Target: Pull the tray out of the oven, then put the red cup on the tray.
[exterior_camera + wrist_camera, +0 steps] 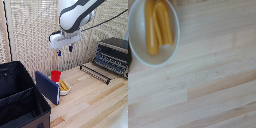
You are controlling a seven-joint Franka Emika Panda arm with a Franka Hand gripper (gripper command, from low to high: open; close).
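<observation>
Exterior view: oven (113, 54) cut off by right edge. Red cup (55, 75) partly hidden behind blue board (47, 86); white bowl (65, 88) also half hidden there. Black crate (20, 97) cropped at left and bottom edges. Wrist view: bowl (140, 47) cropped at top, blurred.

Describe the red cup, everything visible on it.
The small bright red cup looks plain and slightly tapered, possibly plastic, standing upright on the light wooden table. It sits just behind the upright blue flat board, which hides its base, and close beside the small white bowl with yellow contents; contact with either cannot be told. Its inside is not visible. The claw hangs above it, apart. The wrist view does not show it.
</observation>
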